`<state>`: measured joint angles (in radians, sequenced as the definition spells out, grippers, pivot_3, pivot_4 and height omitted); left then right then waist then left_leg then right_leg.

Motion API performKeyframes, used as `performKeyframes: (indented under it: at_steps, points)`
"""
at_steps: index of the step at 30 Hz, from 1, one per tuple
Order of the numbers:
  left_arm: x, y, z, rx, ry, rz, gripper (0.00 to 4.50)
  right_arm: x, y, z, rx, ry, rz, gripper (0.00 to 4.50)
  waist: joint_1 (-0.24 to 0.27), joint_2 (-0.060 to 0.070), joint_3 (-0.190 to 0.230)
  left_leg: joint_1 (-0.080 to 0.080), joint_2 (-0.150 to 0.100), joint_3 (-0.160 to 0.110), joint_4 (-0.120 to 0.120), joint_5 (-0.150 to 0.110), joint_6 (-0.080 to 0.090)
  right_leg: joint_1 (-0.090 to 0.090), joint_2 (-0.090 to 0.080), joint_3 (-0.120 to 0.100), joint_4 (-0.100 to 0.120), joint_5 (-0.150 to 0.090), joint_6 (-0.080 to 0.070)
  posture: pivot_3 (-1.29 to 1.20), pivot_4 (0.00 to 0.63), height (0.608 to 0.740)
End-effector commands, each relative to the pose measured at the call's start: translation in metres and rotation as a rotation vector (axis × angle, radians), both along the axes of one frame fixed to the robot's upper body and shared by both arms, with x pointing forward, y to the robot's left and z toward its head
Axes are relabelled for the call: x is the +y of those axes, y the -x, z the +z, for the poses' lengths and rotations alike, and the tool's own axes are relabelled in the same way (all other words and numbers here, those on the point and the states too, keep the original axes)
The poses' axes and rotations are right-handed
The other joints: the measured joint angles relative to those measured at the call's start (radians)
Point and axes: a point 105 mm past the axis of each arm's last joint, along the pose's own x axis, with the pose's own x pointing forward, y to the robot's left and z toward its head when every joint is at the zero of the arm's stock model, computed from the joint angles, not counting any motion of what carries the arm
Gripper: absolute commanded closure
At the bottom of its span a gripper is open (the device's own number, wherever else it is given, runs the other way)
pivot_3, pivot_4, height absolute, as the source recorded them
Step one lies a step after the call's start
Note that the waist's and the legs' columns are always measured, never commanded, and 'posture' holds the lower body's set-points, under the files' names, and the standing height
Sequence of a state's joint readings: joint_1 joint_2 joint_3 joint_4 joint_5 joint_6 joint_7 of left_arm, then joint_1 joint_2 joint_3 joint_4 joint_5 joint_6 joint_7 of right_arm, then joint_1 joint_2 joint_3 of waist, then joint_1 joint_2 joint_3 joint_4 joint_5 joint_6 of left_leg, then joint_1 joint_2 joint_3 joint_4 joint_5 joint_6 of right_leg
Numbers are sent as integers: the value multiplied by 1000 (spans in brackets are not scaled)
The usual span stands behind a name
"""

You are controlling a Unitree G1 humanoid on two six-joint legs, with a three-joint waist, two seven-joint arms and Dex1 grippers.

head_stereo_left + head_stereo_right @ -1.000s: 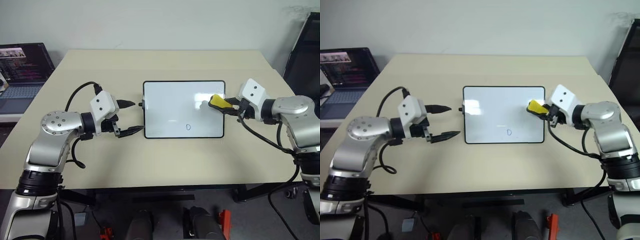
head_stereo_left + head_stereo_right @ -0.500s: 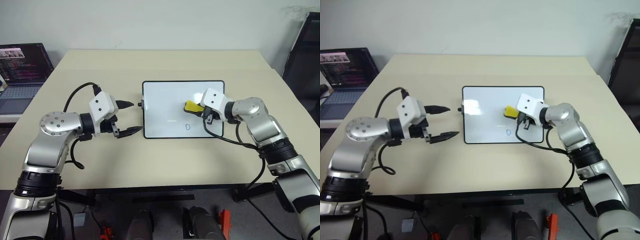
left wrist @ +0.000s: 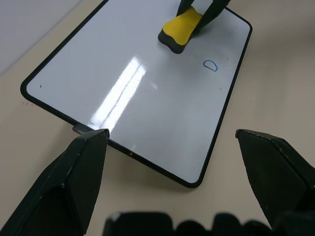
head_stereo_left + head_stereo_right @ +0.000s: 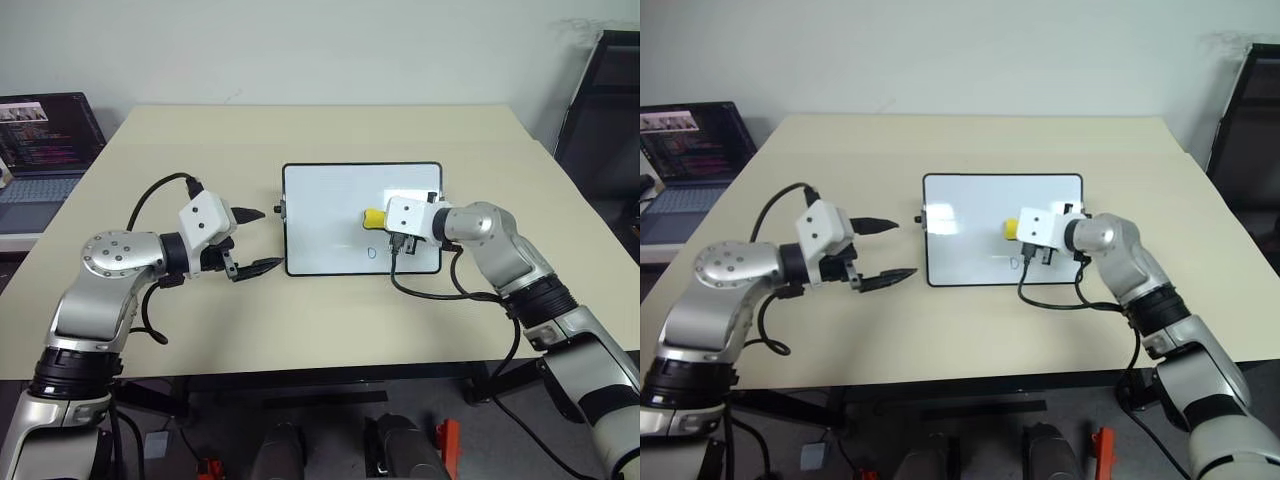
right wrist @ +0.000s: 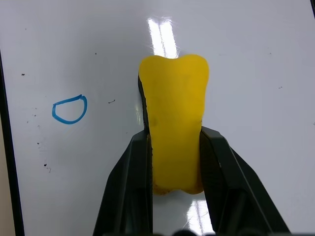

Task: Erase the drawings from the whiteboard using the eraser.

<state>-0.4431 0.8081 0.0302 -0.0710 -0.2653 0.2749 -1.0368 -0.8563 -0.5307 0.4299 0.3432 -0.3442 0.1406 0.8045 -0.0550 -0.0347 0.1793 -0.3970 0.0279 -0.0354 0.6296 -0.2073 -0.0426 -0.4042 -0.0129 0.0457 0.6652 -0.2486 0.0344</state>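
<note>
Nearly done: only the letter D (image 5: pixel 69 109) is left on the whiteboard (image 4: pixel 320 200).
Your right gripper (image 5: pixel 173 147) is clamped on the yellow eraser (image 5: pixel 174 132), which sits on the board just beside the D. Left gripper (image 4: pixel 255 240) hangs with jaws apart at the board's left edge, holding nothing.

You can't tell whether the eraser (image 5: pixel 173 142) rests flat on the whiteboard (image 4: pixel 325 215), since its dark underside is mostly hidden in the right wrist view. The bases of the right gripper's fingers are cut off at that picture's lower edge. The laptop (image 4: pixel 45 140) runs off the left edge of the head views.
</note>
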Motion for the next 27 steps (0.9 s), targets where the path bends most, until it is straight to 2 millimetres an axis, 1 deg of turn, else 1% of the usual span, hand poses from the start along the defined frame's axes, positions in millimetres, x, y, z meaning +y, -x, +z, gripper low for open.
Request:
performKeyframes:
  at_steps: [1,4,6,13,16,18,22,23,27]
  points:
    - [-5,-1,12,-50,-8,-22,0,-17,6,-35,103,105,-48,3536,0,-1,-1,0,0,0,0,0,0,0,0,0,0,0,0,0,150,740]
    - [-6,-1,12,-51,-7,-26,0,-19,10,-39,112,135,-41,3536,1,-2,-2,0,0,0,0,0,0,0,0,0,0,0,0,0,150,740]
    - [-6,-1,12,-51,-6,-27,0,-20,16,-45,141,165,-28,3536,1,-2,-2,1,0,0,0,0,0,0,0,0,0,0,0,0,150,740]
    - [-6,-2,10,-47,-6,-30,0,-26,44,-80,254,302,13,3536,3,-6,-6,1,0,0,0,0,0,1,0,0,0,0,-1,0,150,740]
    - [-7,-3,10,-48,-6,-32,0,-26,50,-87,278,315,14,3536,2,-7,-7,3,1,1,0,0,0,2,0,0,0,0,-1,0,150,740]
    - [-7,-3,11,-49,-7,-32,0,-28,50,-87,277,318,7,3536,3,-7,-7,4,1,1,0,1,1,3,0,0,0,0,-1,0,150,740]
    - [-7,-5,11,-51,-10,-34,0,-29,43,-80,243,306,-12,3536,4,-7,-7,7,1,0,0,1,1,7,0,0,-2,0,-2,0,150,740]
    - [-6,-5,11,-52,-10,-34,0,-27,41,-77,231,297,-14,3536,4,-7,-7,8,1,0,0,1,1,8,0,0,-2,0,-1,0,150,740]
    - [-7,-6,11,-52,-10,-34,0,-17,29,-54,150,270,-16,3536,1,-7,-6,10,1,0,0,1,1,9,-1,0,-3,0,-1,0,150,740]
